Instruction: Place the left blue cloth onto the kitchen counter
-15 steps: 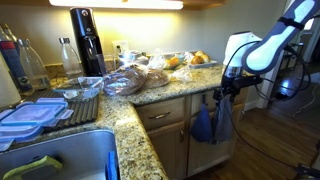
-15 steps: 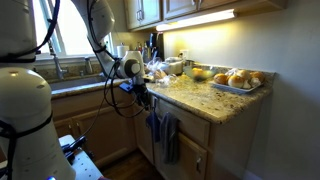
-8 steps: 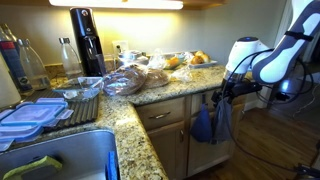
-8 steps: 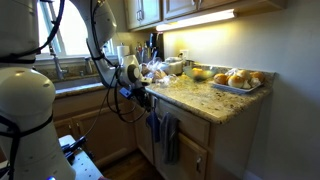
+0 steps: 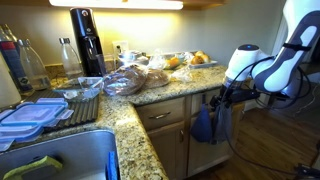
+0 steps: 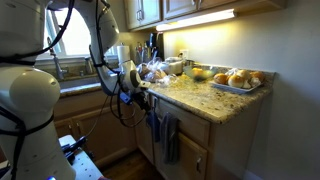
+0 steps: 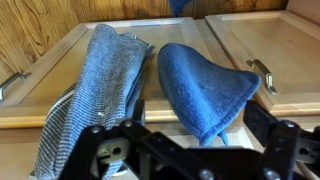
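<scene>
Clearly, the left blue cloth (image 7: 200, 90), plain saturated blue, hangs bunched just beside the grey-blue towel (image 7: 100, 90); only the wrist view shows the tool (image 7: 195, 152) spread.

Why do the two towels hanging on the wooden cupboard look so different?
Colour: the royal-blue cloth is a bright, deep blue; the grey-blue towel is duller.
Surface: the royal-blue cloth looks plain; the grey-blue towel shows a rough weave, with a checked patch near its lower edge.
Shape: the royal-blue cloth bunches into a rounded lump that narrows to a point; the grey-blue towel hangs as a longer strip.
Both hang side by side against the wooden cupboard.
</scene>
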You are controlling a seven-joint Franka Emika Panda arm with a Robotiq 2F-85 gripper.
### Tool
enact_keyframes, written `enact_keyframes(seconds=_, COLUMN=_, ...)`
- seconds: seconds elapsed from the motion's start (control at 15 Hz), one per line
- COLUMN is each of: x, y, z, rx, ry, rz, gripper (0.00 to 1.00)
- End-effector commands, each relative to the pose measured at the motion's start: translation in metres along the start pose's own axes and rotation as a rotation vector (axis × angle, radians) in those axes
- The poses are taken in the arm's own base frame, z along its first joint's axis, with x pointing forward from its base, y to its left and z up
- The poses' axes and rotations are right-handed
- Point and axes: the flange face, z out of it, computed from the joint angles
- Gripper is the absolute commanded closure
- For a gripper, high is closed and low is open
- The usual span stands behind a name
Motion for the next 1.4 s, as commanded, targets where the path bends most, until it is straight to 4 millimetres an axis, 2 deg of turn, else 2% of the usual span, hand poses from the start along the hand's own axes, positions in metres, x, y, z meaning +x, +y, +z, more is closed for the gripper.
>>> enact_keyframes(seconds=0.0, x=-0.002, y=-0.001, z=0.002, rx=-0.001, ry=-0.004, rz=-0.002, gripper=0.00)
enact_keyframes(seconds=0.47, x=0.000, y=-0.004, z=0.005, rx=-0.002, ry=0.002, rz=-0.003, gripper=0.00)
enact_keyframes(seconds=0.8, x=-0.003, y=-0.023, z=0.009, rx=-0.018, ry=0.015, rz=-0.043, gripper=0.00)
enact_keyframes(seconds=1.07, x=-0.011, y=-0.040, z=0.021, rx=-0.005, ry=0.022, rz=-0.082, gripper=0.00)
enact_keyframes(seconds=1.33, x=-0.013, y=-0.045, z=0.033, rx=-0.014, ry=0.050, rz=-0.090, gripper=0.00)
